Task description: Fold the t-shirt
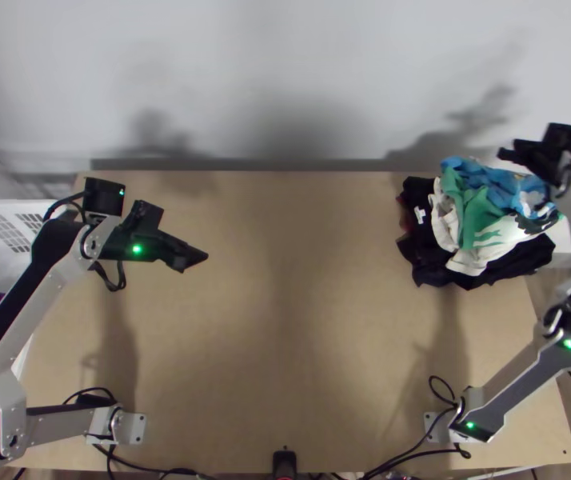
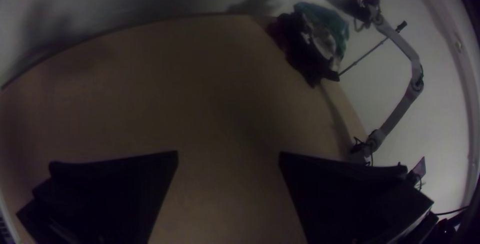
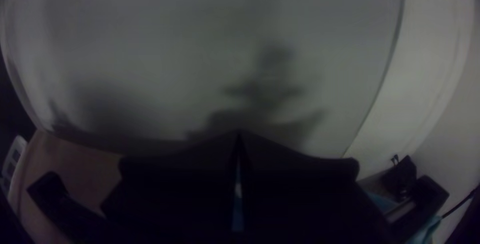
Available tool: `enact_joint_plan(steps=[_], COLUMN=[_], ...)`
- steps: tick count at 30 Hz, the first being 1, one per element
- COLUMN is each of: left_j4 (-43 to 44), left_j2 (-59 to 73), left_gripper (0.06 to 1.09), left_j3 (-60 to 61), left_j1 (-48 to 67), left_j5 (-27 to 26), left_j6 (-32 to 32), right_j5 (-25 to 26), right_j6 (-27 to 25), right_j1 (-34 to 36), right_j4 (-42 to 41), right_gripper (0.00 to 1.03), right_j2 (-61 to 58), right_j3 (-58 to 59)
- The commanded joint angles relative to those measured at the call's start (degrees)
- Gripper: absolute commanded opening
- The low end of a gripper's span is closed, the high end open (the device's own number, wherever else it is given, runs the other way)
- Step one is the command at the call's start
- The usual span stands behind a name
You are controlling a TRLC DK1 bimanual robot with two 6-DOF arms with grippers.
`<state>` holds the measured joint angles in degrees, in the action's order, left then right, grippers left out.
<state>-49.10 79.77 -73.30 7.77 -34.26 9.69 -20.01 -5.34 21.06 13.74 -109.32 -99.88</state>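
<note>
Bunched garments in black, white, green and blue form a pile (image 1: 477, 224) at the table's back right; which one is the t-shirt I cannot tell. In the left wrist view the same pile (image 2: 320, 39) appears farther off. My left gripper (image 1: 197, 258) hangs over the table's left part, well apart from the cloth. Its wrist view has the left gripper (image 2: 228, 155) open, with bare wood between the fingers. My right gripper (image 1: 508, 154) is at the pile's back right side, pointing toward the wall. In its wrist view the right gripper (image 3: 239, 133) has its fingertips together, holding no cloth at the tips.
Bare tabletop (image 1: 285, 320) stretches between the arms' bases and up to the pile. A white basket (image 1: 1, 232) with purple cloth stands beyond the left edge. A pale wall (image 1: 269, 80) rises behind the table. Cables run along the near edge.
</note>
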Motion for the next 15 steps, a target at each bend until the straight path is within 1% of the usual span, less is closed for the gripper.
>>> enact_joint_plan(steps=[1, 5, 10, 15], left_j4=[-0.03, -0.21, -0.21, 0.15], left_j2=[-1.9, -3.3, -4.09, -4.8], left_gripper=[1.04, 1.04, 1.04, 1.04], left_j3=[2.19, 2.81, 4.74, 5.97], left_j1=[-0.39, -0.83, -1.44, -1.0], left_j5=[0.07, 0.07, 0.07, 0.07], left_j6=[0.24, 0.15, 0.5, 0.15], right_j5=[-0.29, -0.29, -1.0, -0.91], right_j6=[0.51, 0.25, 0.25, 0.25], right_j1=[-3.31, -2.07, 0.21, -0.05], right_j4=[2.08, 2.0, -2.22, -6.0], right_gripper=[0.03, 0.03, 0.03, 0.03], right_j2=[-7.66, 0.16, 8.95, 16.68], right_j3=[-3.84, 7.33, 22.36, 34.92])
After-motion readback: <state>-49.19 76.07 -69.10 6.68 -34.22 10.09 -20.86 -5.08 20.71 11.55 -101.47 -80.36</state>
